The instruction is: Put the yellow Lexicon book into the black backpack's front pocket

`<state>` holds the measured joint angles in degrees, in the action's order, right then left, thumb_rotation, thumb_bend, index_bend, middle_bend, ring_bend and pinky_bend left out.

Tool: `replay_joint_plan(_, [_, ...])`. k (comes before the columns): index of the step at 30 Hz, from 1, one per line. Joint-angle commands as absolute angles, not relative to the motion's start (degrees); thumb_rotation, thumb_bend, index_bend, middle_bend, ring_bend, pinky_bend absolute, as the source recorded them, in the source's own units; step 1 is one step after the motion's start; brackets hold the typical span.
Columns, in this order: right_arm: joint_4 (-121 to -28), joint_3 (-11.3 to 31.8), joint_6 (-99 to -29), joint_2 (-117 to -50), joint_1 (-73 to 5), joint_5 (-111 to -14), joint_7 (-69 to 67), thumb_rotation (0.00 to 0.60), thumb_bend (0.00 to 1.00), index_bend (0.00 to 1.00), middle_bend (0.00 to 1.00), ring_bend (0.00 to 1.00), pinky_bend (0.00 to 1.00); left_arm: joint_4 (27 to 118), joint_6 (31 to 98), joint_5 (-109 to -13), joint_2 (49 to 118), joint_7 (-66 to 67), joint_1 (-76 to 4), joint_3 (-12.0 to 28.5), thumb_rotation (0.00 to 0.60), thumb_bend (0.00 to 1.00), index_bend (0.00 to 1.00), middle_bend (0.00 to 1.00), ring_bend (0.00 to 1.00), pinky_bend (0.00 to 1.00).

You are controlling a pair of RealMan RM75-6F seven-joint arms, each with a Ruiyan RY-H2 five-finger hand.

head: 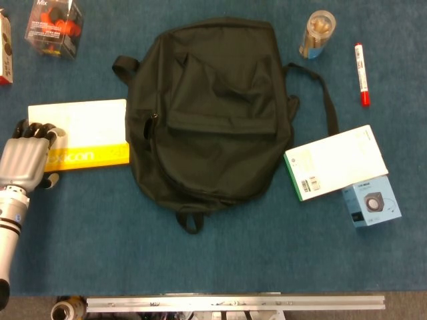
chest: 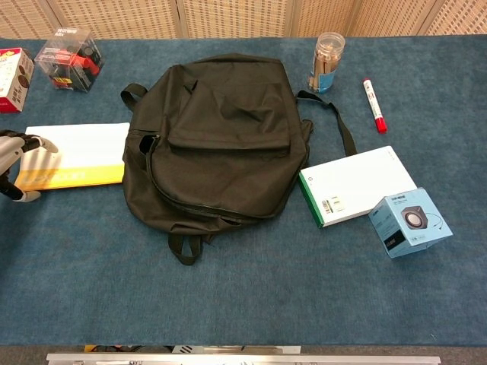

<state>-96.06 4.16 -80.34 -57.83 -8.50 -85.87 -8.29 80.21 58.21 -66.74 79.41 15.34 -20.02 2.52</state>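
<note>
Here my left hand (head: 28, 163) lies palm-down over the left end of the yellow Lexicon book (head: 83, 133), fingers loosely spread on the cover; whether the thumb grips the edge, I cannot tell. The head view shows the whole hand and wrist, while the chest view catches only part of the hand at the frame edge. The book lies flat, long axis left to right, its right end touching the black backpack (head: 210, 113). I read "exicon" on its yellow band. A clear box (head: 55, 25) beyond is marked "Mix".
</note>
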Motion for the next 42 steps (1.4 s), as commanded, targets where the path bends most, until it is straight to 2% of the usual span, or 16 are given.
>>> replay_joint_plan(1, [-95.8,4.1,-80.2,-57.9,-8.5,-85.9,-8.6,0.600,0.15,0.00,0.04,0.00,0.00,80.1,58.0,-66.3,79.7,15.8,-20.3,2.6,0.600,0.19,0.22,0.19,0.13,0.07])
replay_joint_plan(42, [-94.4,3.7,-80.5,-58.0,-7.7,-85.8,-10.5,0.600,0.15,0.00,0.04,0.00,0.00,78.0,56.4,-61.0,82.1,18.0,-22.3,3.3,0.600,0.19,0.23,0.19,0.14,0.09])
